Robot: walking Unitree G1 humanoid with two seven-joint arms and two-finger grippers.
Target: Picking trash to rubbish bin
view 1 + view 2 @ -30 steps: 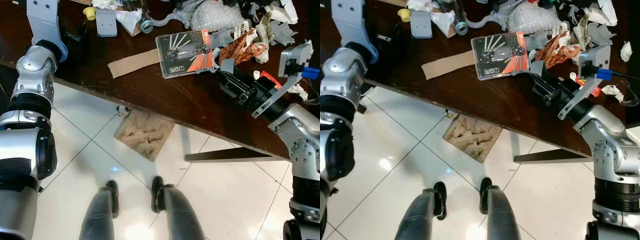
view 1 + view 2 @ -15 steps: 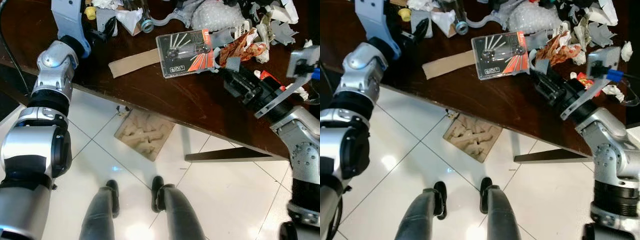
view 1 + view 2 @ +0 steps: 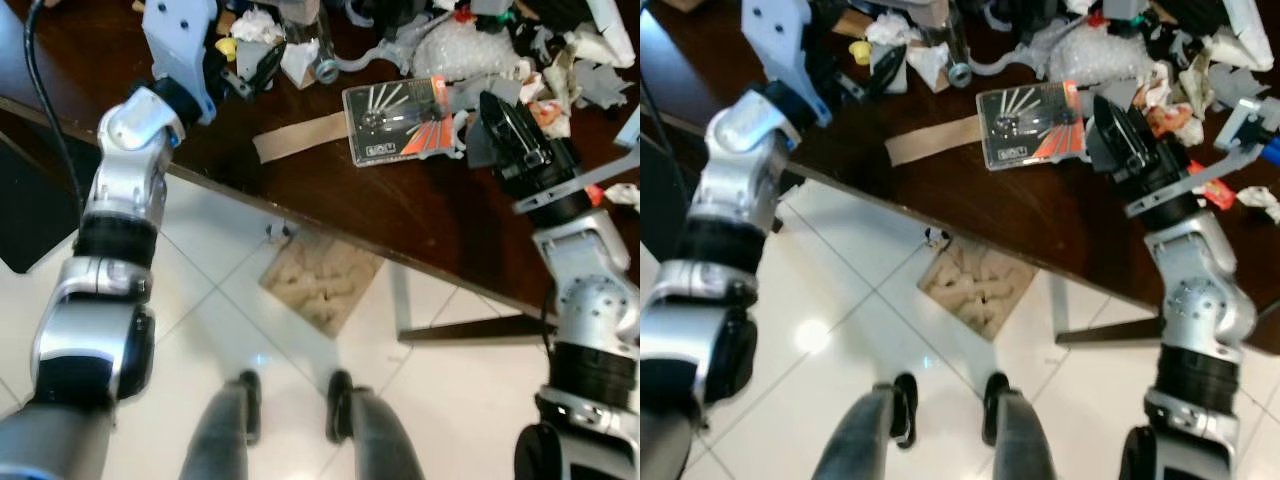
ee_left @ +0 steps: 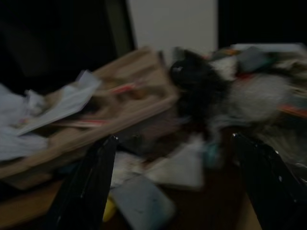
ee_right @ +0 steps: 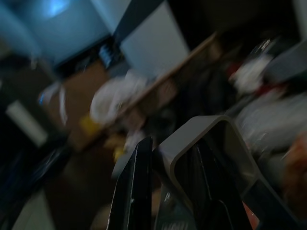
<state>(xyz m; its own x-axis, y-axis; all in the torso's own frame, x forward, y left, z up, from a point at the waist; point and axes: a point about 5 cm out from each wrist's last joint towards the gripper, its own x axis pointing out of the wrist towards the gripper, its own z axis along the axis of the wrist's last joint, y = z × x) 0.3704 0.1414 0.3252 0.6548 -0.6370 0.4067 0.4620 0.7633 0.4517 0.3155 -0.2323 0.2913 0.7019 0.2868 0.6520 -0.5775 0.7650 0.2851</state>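
Trash is heaped on the dark wooden table (image 3: 400, 205): an orange and black blister pack (image 3: 400, 120), a cardboard strip (image 3: 298, 137), bubble wrap (image 3: 465, 50), crumpled paper (image 3: 258, 22) and a yellow cap (image 3: 227, 47). My left gripper (image 3: 258, 70) hangs open over the far left of the pile, next to the yellow cap and a grey flat piece (image 4: 144, 203). My right gripper (image 3: 497, 103) is tilted up beside the blister pack. Its fingers (image 5: 136, 191) are shut on a curved grey plastic piece (image 5: 216, 127).
A moulded pulp tray (image 3: 322, 282) lies on the white tiled floor under the table's edge. A table leg foot (image 3: 470, 328) runs along the floor on the right. My own legs (image 3: 300, 430) stand in front of the table.
The camera has shifted. My left arm has reached further over the table towards the yellow cap. My right gripper has tipped upward by the blister pack.
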